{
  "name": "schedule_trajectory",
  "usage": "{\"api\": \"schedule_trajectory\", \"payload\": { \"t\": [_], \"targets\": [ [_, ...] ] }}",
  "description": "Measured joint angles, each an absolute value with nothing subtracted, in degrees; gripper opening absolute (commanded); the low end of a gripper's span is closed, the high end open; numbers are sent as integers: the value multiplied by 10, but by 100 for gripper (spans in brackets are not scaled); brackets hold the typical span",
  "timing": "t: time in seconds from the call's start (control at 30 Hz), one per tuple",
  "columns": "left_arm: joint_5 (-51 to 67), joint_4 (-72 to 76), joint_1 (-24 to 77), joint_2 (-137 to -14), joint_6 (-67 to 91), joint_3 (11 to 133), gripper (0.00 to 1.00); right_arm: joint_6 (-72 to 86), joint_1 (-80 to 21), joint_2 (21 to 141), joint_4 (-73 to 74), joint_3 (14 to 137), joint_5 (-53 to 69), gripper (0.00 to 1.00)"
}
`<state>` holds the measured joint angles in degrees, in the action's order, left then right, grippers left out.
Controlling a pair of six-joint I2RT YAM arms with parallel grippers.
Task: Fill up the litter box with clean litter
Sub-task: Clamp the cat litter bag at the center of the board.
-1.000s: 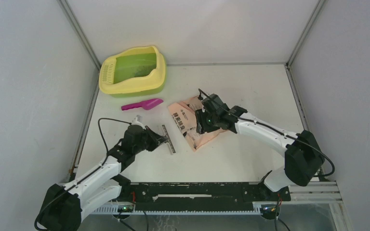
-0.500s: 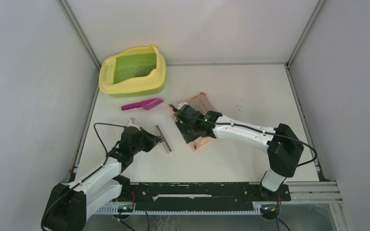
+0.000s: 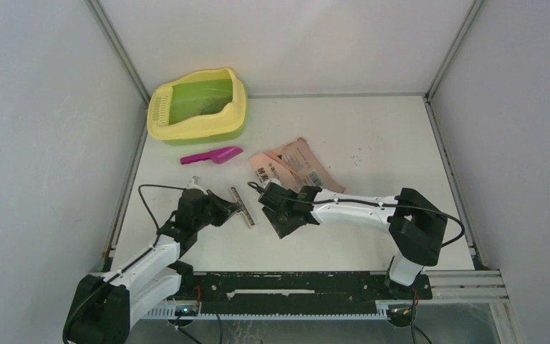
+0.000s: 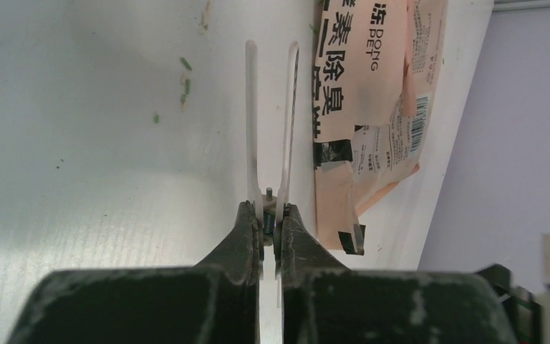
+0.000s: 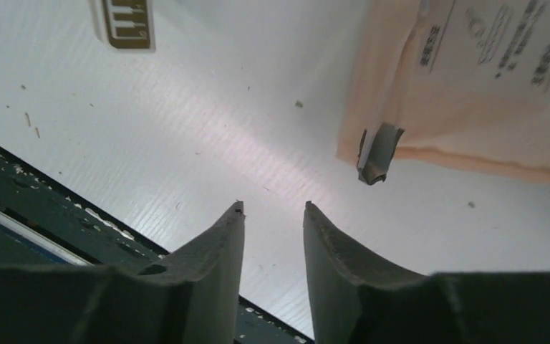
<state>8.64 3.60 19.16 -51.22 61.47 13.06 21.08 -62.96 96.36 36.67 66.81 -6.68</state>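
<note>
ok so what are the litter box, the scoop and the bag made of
Litter box: looks like moulded plastic, with smooth yellow walls, a slight sheen, rounded corners and a slotted grille.
Scoop: likely plastic too, uniform magenta, semi-glossy.
Bag: thin printed film, possibly plastic or a laminate; it lies flat and creased, with barcode printing.

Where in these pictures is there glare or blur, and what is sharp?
Top view: even light, faint shadows, no blur. Left wrist view: left fingers soft, bag print sharp, table washed out at upper left. Right wrist view: pale glare band across the table beyond the dark right fingers.
</note>
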Motion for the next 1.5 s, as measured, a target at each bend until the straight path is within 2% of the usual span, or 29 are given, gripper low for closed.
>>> {"api": "schedule_trajectory", "payload": {
  "t": [0.4, 1.03, 1.5],
  "targets": [
    [98, 60, 191, -518, 615, 128, 1, 343, -573, 1002, 313, 616, 11, 59],
    [153, 147, 191, -584, 621, 113, 1, 557, -548, 972, 253, 552, -25, 59],
    [168, 166, 191, -563, 632, 112, 1, 639, -521, 938, 179, 486, -28, 55]
  ]
}}
